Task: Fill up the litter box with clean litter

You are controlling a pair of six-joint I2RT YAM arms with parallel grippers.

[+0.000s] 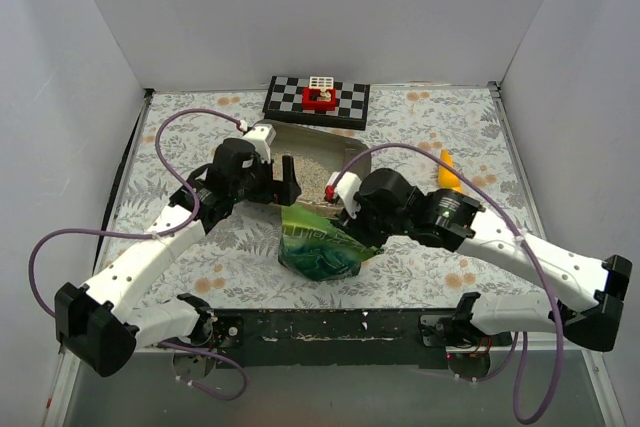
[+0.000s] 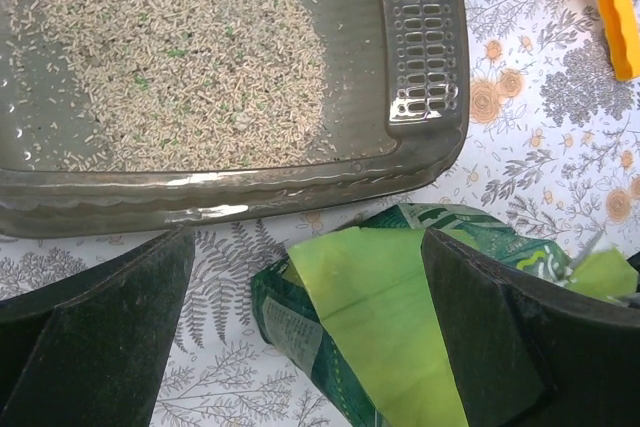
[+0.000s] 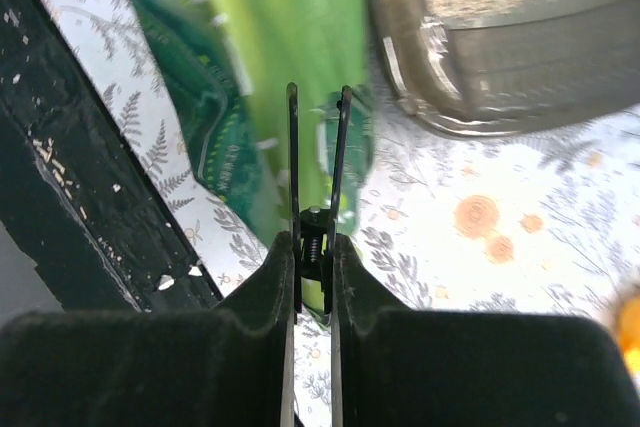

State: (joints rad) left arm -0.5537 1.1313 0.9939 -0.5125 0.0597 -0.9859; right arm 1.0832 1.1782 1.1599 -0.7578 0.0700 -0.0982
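Some clean litter (image 2: 190, 57) covers the litter box (image 2: 430, 157) floor thinly, so you are partway. The green bag (image 2: 370, 297) lies on the bench (image 2: 520, 177) just beside the box. Your left fingers (image 2: 100, 327) stand released; your right fingers (image 3: 260, 287) are nearly together at the bag, but I cannot tell if they grasp it.

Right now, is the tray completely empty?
No, pale litter covers much of the floor of the tray.

Nothing legible shows anywhere. The green bag (image 2: 370, 317), lying on the bench just near of the litter box (image 2: 250, 192), bears pale printed panels, but their lettering is too small and crumpled to read.
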